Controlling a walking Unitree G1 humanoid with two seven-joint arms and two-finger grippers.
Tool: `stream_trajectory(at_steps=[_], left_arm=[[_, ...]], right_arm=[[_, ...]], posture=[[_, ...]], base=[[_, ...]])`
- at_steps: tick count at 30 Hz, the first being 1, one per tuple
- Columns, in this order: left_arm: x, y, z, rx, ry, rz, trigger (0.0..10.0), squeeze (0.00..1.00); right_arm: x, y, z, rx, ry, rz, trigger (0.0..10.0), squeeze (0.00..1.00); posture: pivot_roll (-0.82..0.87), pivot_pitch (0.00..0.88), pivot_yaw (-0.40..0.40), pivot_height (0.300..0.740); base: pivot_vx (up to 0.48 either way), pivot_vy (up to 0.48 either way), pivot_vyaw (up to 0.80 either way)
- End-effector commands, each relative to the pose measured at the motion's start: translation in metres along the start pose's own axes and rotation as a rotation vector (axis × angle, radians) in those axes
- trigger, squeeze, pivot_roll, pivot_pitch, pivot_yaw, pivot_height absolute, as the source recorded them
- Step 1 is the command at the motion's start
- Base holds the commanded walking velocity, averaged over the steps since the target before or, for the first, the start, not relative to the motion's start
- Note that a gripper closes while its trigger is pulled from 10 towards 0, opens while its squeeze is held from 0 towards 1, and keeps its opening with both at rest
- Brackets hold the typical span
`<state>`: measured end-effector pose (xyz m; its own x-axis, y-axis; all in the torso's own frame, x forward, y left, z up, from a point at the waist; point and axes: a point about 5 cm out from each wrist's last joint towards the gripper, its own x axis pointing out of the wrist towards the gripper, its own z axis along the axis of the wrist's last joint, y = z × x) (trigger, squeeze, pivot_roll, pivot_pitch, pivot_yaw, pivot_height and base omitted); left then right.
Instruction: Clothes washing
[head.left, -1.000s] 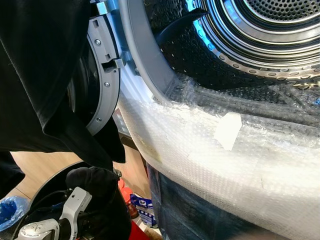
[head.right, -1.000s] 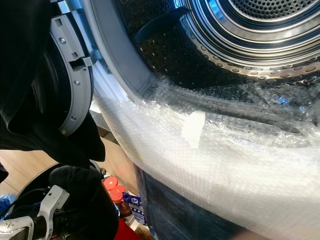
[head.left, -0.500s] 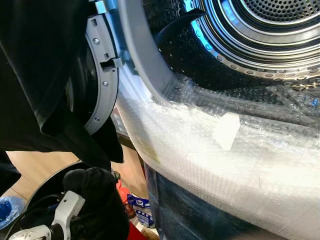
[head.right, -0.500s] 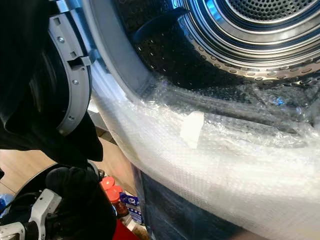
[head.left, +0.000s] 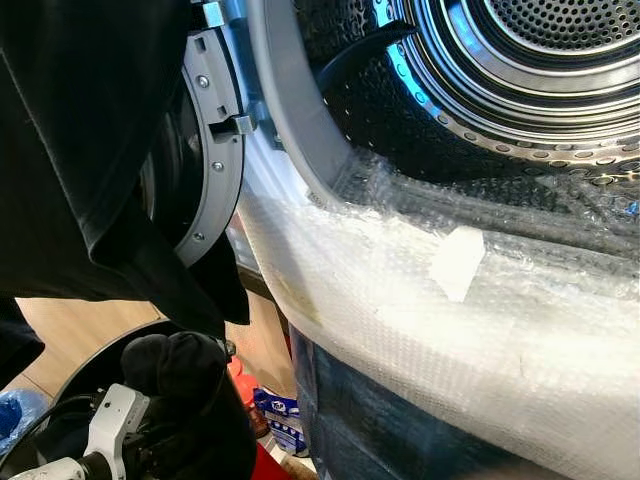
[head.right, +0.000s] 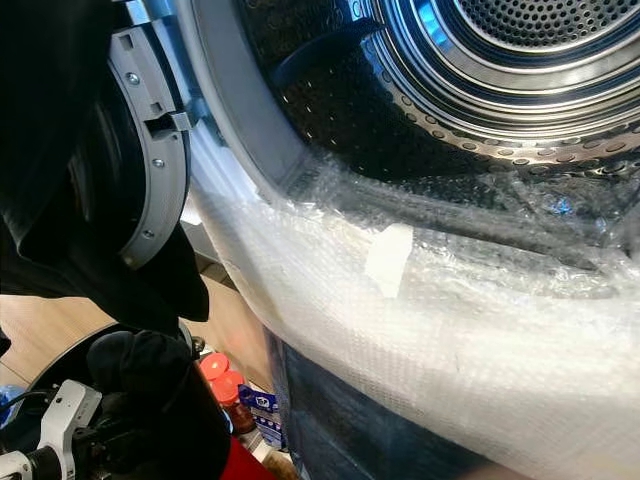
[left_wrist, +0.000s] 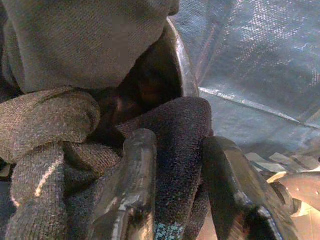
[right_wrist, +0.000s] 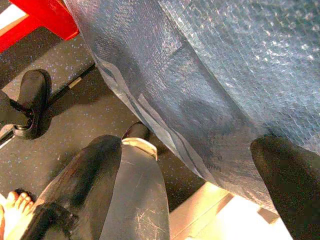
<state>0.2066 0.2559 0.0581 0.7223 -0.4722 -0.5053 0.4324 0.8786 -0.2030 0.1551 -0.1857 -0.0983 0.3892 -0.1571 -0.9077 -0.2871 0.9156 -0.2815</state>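
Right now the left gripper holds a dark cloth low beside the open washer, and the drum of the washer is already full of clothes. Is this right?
One thing is wrong: the drum holds no clothes; the left eye view shows only its bare perforated metal. The rest stands: the left gripper holds the dark cloth low beside the open washer.

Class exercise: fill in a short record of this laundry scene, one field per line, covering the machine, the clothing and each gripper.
machine: washing machine drum open, its front wrapped in bubble wrap
door: open door on the robot's left
clothing: black garment hanging over the door side
left gripper: low beside the machine, shut on dark knit cloth
right gripper: open, near the wrapped front
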Motion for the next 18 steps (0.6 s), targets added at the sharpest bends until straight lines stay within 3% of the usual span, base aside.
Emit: stream_trajectory(at_steps=[1,2,4,5,18], left_arm=[[-0.0002,0.0014,0.0036,0.015,-0.006,0.021,10.0,0.0],[0.0,0.0014,0.0035,0.013,-0.007,0.021,8.9,0.0],[0.0,0.0026,0.0042,0.012,-0.014,0.034,3.7,0.0],[0.0,0.0021,0.0043,0.008,-0.016,0.025,0.0,0.0],[0.0006,0.0006,0.008,0.015,-0.016,0.003,0.0,0.0]], right_arm=[[-0.0003,0.0056,0.0068,0.008,-0.024,0.016,10.0,0.0],[-0.0003,0.0055,0.0076,0.012,-0.027,0.016,10.0,0.0],[-0.0003,0.0056,0.0087,0.013,-0.03,0.015,10.0,0.0],[-0.0003,0.0056,0.0084,0.012,-0.029,0.015,10.0,0.0],[-0.0004,0.0063,0.0094,0.032,-0.048,0.023,10.0,0.0]], posture=[[0.09,0.0,0.127,0.74],[0.09,0.0,0.127,0.74],[0.09,0.0,0.129,0.74],[0.09,0.0,0.129,0.74],[0.09,0.0,0.133,0.74]], base=[[0.0,0.0,0.0],[0.0,0.0,0.0],[0.0,0.0,0.0],[0.0,0.0,0.0],[0.0,0.0,0.0]])
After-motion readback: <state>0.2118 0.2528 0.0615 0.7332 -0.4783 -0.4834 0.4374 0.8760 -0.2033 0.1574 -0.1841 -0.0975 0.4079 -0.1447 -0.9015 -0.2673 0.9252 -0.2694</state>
